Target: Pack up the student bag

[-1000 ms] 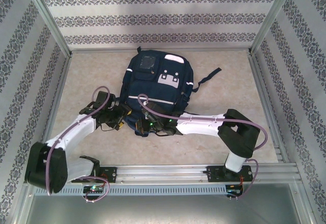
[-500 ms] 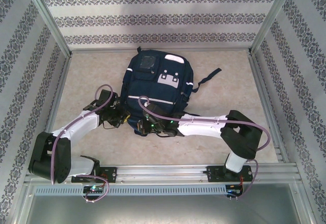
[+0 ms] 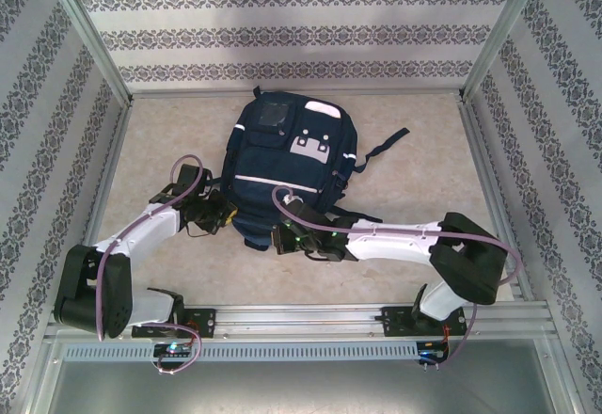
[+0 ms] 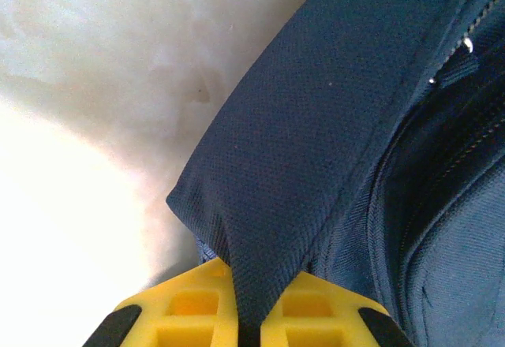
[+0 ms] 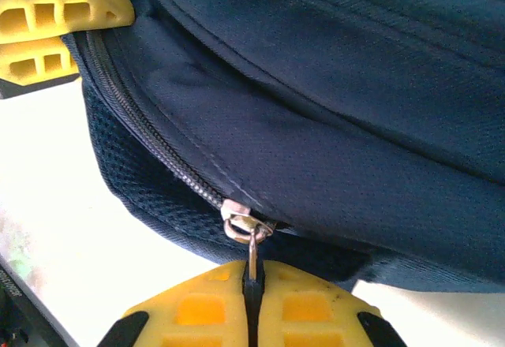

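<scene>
edges: patterned walls (image 3: 301,33) at 9, 12 and 3 o'clock; metal rail (image 3: 310,318) at 6.
open room: bare table (image 3: 160,141) at 10 and 3 o'clock of the bag; narrow strip at 6.
student bag (image 3: 292,160): flat at table centre, front up.
long axis: 6 to 12 o'clock, zippered end at 6, loose strap (image 3: 388,140) toward 2.
left gripper (image 4: 247,319): pinched on a fold of bag fabric, 7 o'clock corner.
right gripper (image 5: 251,292): closed on zipper pull (image 5: 251,236), 6 o'clock edge.

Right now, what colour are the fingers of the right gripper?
Yellow; the fingers show best in the right wrist view.
</scene>
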Robot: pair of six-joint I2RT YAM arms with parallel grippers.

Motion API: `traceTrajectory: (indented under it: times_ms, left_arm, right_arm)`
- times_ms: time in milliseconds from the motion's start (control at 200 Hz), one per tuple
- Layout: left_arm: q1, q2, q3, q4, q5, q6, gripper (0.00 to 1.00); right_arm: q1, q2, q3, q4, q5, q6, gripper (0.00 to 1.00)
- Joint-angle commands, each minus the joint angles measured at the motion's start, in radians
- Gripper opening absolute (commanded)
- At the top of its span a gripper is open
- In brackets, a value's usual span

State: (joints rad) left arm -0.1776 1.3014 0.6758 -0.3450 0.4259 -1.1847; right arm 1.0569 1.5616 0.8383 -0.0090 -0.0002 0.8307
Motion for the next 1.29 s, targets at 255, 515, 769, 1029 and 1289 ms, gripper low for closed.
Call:
traceTrajectory:
  times_ms: [255, 515, 769, 1029, 1289]
  left_arm:
    - [0.076, -0.043, 0.039, -0.028, -0.032, 0.054, 0.05]
    - [0.099, -0.049, 0.048, -0.041, -0.014, 0.069, 0.05]
    - [0.119, -0.047, 0.048, -0.043, 0.003, 0.082, 0.05]
    - [0.131, -0.049, 0.044, -0.038, 0.020, 0.088, 0.04]
    - [0.139, -0.044, 0.039, -0.031, 0.042, 0.096, 0.04]
  right_arm:
    - [-0.015, -0.112, -0.082, -0.090, 0.112, -0.051, 0.00]
    - [-0.044, -0.148, -0.130, -0.093, 0.121, -0.060, 0.00]
    - [-0.083, -0.166, -0.170, -0.089, 0.134, -0.087, 0.00]
    - [-0.150, -0.167, -0.205, -0.073, 0.134, -0.117, 0.00]
    - [-0.192, -0.139, -0.210, -0.063, 0.137, -0.143, 0.00]
